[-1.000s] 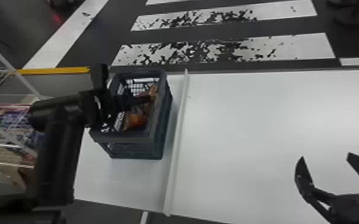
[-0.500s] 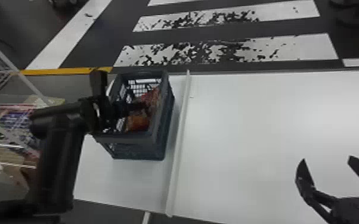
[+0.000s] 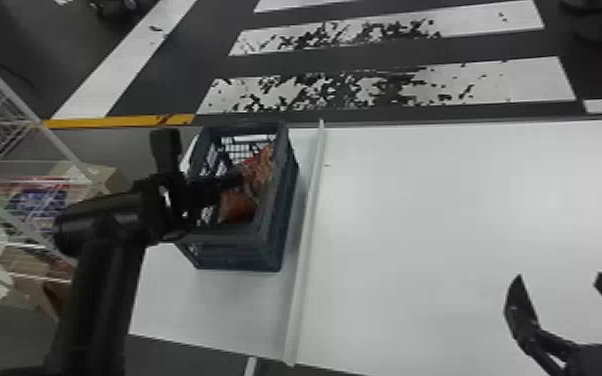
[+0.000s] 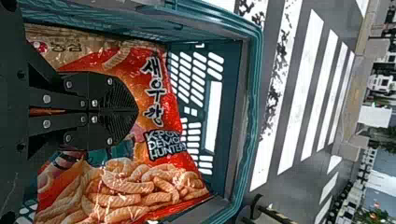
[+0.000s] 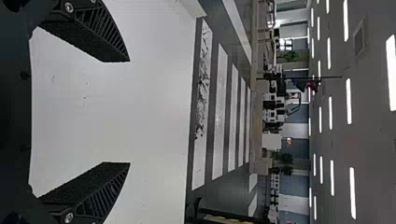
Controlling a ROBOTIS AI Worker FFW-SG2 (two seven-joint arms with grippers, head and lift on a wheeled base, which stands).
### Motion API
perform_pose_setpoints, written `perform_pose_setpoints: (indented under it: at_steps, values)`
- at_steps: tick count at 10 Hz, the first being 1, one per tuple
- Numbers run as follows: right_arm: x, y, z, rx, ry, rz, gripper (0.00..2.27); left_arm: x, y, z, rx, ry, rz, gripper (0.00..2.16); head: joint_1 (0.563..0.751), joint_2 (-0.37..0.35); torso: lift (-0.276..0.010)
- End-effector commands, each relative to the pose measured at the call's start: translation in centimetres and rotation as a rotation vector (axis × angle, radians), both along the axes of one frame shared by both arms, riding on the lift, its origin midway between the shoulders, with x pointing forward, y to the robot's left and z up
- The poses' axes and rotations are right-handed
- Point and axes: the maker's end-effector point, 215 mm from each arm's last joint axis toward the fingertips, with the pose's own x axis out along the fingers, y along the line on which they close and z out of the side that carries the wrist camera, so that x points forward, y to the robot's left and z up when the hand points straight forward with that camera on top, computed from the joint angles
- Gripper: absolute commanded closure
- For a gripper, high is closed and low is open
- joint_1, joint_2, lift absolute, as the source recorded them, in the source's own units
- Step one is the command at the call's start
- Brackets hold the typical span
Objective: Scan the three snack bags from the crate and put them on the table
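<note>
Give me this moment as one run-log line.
left gripper: in crate, fingers closed at red snack bag | right gripper: open over white table

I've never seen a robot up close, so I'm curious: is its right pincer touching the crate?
Apart. The head view shows a wide stretch of white table between the right pincer and the crate.

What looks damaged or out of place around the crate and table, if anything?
Only the white floor stripes beyond the table: they're patchy with black, as if worn. The crate stands upright, with no visible tear in the snack bag inside.
</note>
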Motion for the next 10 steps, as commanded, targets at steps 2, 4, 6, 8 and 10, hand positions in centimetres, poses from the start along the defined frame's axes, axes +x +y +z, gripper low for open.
perform_pose_setpoints:
  at_steps: [2,4,6,8,10]
  values:
    - [-0.5,0.1,0.6,0.021,-0.019,-0.006,0.09,-2.2,0.9,2.5,0.009,-0.077,0.03,2.13,0.695,0.291,-0.094]
    - [-0.9,0.1,1.1,0.033,-0.034,-0.009,0.09,-3.4,1.7,4.9,0.017,-0.137,0.072,2.13,0.695,0.311,-0.094]
    - [-1.3,0.1,1.5,0.043,-0.047,-0.013,0.09,-4.4,2.2,5.9,0.039,-0.16,0.094,2.13,0.695,0.33,-0.094]
    - [-1.6,0.0,1.9,0.054,-0.06,-0.017,0.09,-4.8,1.8,6.6,0.03,-0.166,0.083,2.13,0.695,0.336,-0.094]
    - [-1.9,-0.2,2.7,0.069,-0.087,-0.023,0.09,-5.4,2.1,6.3,0.04,-0.136,0.089,2.13,0.695,0.334,-0.094]
